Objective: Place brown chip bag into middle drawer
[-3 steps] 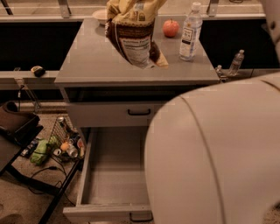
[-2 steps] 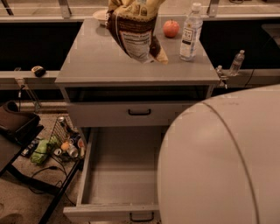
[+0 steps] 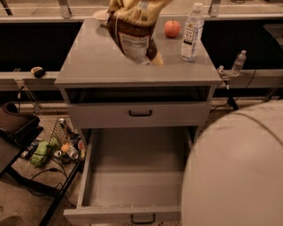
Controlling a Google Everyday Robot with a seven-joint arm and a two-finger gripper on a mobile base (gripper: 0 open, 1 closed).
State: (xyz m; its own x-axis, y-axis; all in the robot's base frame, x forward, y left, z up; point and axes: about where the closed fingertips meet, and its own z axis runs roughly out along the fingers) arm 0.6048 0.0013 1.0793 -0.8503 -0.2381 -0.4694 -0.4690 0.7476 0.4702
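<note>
Gripper (image 3: 138, 6) with brown chip bag (image 3: 132, 43) above grey cabinet top (image 3: 95, 62), apple (image 3: 172, 28), bottle (image 3: 192, 34)

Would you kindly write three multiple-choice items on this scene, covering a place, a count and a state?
1. Where is the apple? A. on the floor B. on the cabinet, beside the bottle C. on the left ledge
2. How many drawer handles show? A. one B. two C. four
3. How is the lower drawer? A. shut B. open, bag inside C. open, bare
Key: 1 B, it stands left of the bottle. 2 B, one on each drawer front. 3 C, its floor is bare; the chip bag hangs above the cabinet, under the gripper at the top edge.
</note>
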